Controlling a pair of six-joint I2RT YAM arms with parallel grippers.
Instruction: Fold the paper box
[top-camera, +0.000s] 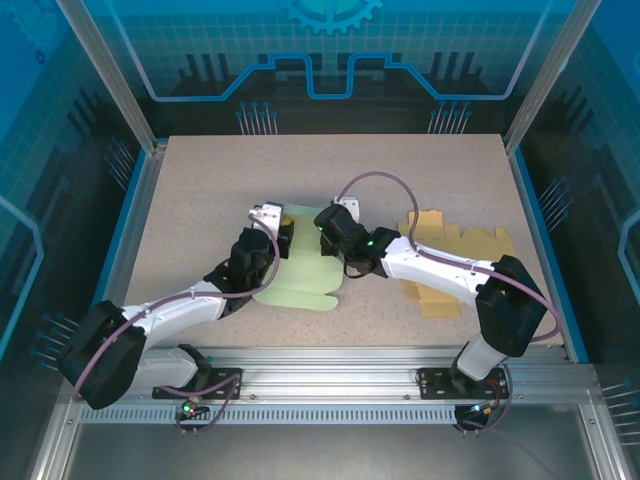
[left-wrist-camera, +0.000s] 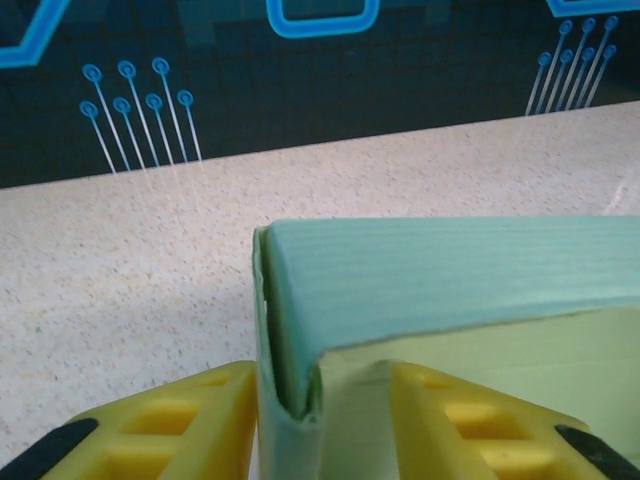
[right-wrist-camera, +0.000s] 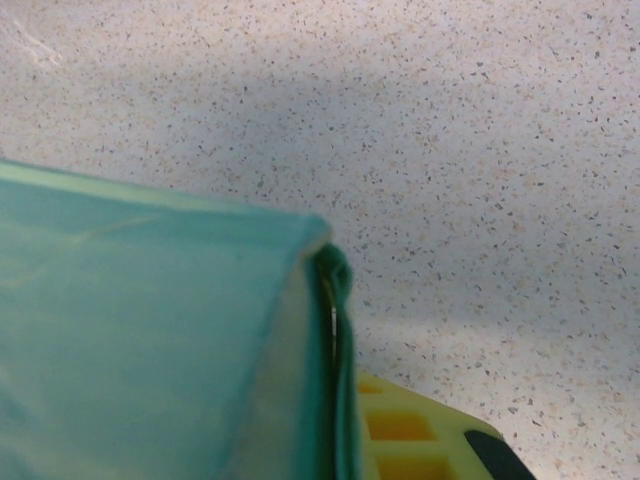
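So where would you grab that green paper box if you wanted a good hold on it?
Probably the raised folded flap at the far edge of the green paper box, taken at its corner from the near side, one finger on each face, much as the left gripper stands now. It is thin and lifted off the table; the rest lies flat, with nothing to pinch.

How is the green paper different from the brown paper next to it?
The green paper is pale green; the brown paper is tan. The green paper has one edge folded up; the brown paper lies flat, off to the right. Both are cut-out sheets on the table.
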